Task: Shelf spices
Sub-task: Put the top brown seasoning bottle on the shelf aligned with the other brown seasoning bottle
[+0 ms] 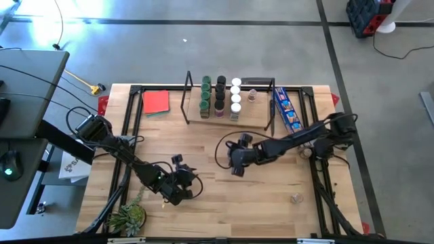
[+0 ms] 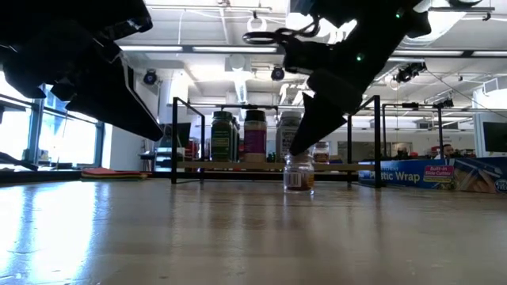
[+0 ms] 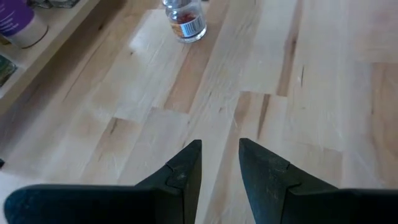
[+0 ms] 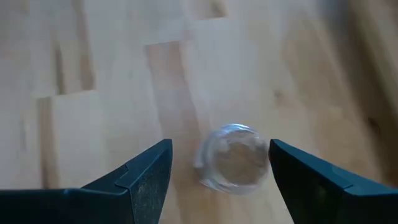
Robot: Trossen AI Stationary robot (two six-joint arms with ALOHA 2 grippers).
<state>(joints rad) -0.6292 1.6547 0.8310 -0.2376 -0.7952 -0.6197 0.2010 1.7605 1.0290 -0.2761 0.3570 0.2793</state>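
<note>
The light-wood shelf stands at the table's far edge and carries several jars with green, black and white lids, in rows. A small clear-lidded jar stands upright on the table. My right gripper hangs over it, open and pointing down, with a finger on each side of the jar. In the high view the gripper hides the jar. My left gripper is open and hovers low over bare wood at the table's near left, touching nothing.
Another small jar lies near the table's near right corner. A red flat square sits left of the shelf and a blue printed packet right of it. A green plant stands at the near left corner. Bare wood lies between the arms.
</note>
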